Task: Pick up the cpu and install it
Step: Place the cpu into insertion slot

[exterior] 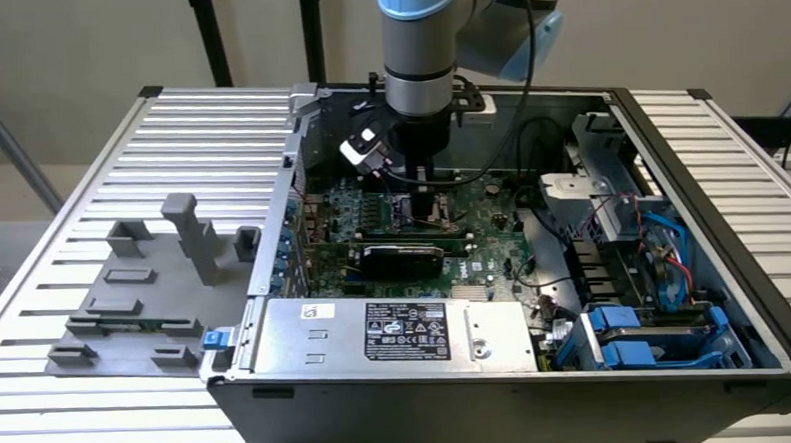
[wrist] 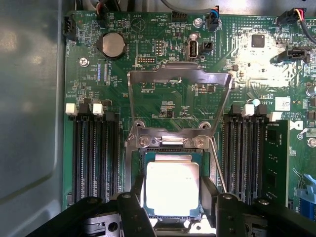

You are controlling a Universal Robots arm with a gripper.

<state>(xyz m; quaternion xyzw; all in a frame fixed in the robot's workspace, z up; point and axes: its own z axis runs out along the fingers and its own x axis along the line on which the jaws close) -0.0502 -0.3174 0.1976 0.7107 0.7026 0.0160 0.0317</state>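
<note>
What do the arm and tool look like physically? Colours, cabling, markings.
Arm: grey cylindrical tube, light-blue joint caps, black band at the wrist. A black cable runs down beside it. Tool: matte black, two blocky fingers with visible screw heads. No readable markings.

A silvery metal table of long parallel ribbed slats carries everything. A large dark open-topped computer case stands on it, taking up its middle, with bare slats showing past it on both sides. On the exterior view's left, just beside the case wall, a flat grey rectangular plate lies on the slats. Grey plastic blocks rise from this plate: a tall upright post and two shorter uprights towards its far edge, and several low flat blocks nearer the front.
</note>
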